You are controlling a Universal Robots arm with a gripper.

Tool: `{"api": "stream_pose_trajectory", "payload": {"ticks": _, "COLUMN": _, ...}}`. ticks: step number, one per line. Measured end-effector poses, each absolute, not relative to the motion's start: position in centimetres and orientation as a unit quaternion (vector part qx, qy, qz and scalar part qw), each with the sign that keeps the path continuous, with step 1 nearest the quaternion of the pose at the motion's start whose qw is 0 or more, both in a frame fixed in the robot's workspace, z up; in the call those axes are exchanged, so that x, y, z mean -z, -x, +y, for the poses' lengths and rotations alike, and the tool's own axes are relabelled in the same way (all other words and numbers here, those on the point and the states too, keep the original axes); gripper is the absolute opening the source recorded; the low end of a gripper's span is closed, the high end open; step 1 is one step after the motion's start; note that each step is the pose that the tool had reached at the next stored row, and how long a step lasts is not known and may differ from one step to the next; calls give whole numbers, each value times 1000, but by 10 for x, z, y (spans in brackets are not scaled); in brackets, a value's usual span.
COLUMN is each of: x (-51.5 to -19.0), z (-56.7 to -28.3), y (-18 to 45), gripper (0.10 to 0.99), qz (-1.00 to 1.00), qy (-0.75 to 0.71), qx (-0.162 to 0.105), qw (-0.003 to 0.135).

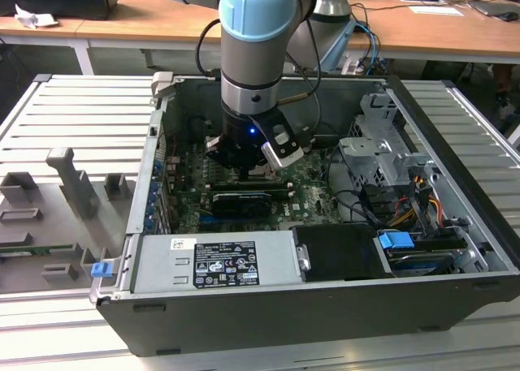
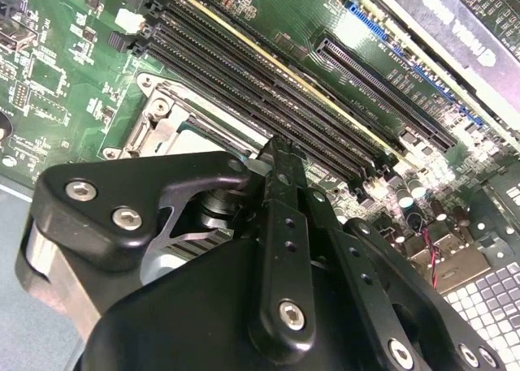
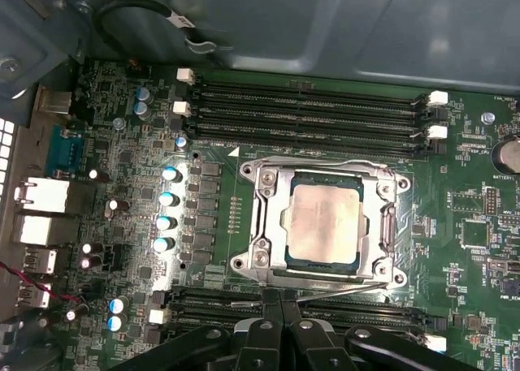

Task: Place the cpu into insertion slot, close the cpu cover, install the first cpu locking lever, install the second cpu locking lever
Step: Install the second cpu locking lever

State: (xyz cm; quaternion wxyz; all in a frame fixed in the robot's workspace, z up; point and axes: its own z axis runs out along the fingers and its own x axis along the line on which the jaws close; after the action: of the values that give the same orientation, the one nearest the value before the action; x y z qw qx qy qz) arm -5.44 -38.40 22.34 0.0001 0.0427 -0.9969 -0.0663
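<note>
In the first wrist view the cpu (image 3: 323, 222), a dull silvery square, lies in the socket on the green motherboard. The cpu cover (image 3: 263, 225), a silvery frame, lies flat around it. A thin metal lever (image 3: 341, 287) runs along the socket edge nearest my gripper (image 3: 280, 298). My gripper's black fingers are shut together, their tips just at that lever and nothing visibly between them. In the second wrist view the gripper (image 2: 280, 152) hangs over the socket's corner (image 2: 166, 123). In the exterior view the gripper (image 1: 248, 170) is low inside the open computer case.
Rows of black memory slots (image 3: 309, 111) flank the socket on two sides. A long black card (image 1: 244, 200) lies near the gripper. The power supply (image 1: 215, 261), the drive cage (image 1: 382, 156) and the case walls (image 1: 154, 160) box in the space. A cable (image 3: 154, 14) loops nearby.
</note>
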Motion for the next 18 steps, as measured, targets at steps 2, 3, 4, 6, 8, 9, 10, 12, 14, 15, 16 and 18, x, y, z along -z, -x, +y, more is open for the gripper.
{"api": "stream_pose_trajectory", "payload": {"ticks": 2, "x": -223, "z": -384, "y": 54, "gripper": 106, "qz": -997, "qy": -43, "qx": 66, "qw": 0}}
{"api": "stream_pose_trajectory", "payload": {"ticks": 3, "x": -223, "z": -384, "y": 54, "gripper": 106, "qz": -997, "qy": -43, "qx": 66, "qw": 0}}
{"api": "stream_pose_trajectory", "payload": {"ticks": 4, "x": -223, "z": -384, "y": 54, "gripper": 106, "qz": -997, "qy": -43, "qx": 66, "qw": 0}}
{"api": "stream_pose_trajectory", "payload": {"ticks": 6, "x": -223, "z": -384, "y": 54, "gripper": 106, "qz": -997, "qy": -43, "qx": 66, "qw": 0}}
{"api": "stream_pose_trajectory", "payload": {"ticks": 8, "x": -223, "z": -384, "y": 55, "gripper": 106, "qz": -997, "qy": -43, "qx": 66, "qw": 0}}
{"api": "stream_pose_trajectory", "payload": {"ticks": 9, "x": -223, "z": -384, "y": 55, "gripper": 106, "qz": -997, "qy": -43, "qx": 66, "qw": 0}}
{"api": "stream_pose_trajectory", "payload": {"ticks": 10, "x": -223, "z": -384, "y": 56, "gripper": 106, "qz": -997, "qy": -43, "qx": 66, "qw": 0}}
{"api": "stream_pose_trajectory", "payload": {"ticks": 12, "x": -223, "z": -384, "y": 59, "gripper": 106, "qz": -997, "qy": -43, "qx": 67, "qw": 0}}
{"api": "stream_pose_trajectory", "payload": {"ticks": 14, "x": -223, "z": -385, "y": 62, "gripper": 106, "qz": -997, "qy": -43, "qx": 68, "qw": 0}}
{"api": "stream_pose_trajectory", "payload": {"ticks": 15, "x": -222, "z": -386, "y": 62, "gripper": 106, "qz": -997, "qy": -43, "qx": 68, "qw": 0}}
{"api": "stream_pose_trajectory", "payload": {"ticks": 16, "x": -222, "z": -386, "y": 63, "gripper": 106, "qz": -997, "qy": -43, "qx": 68, "qw": 0}}
{"api": "stream_pose_trajectory", "payload": {"ticks": 18, "x": -219, "z": -388, "y": 65, "gripper": 106, "qz": -997, "qy": -43, "qx": 71, "qw": 0}}
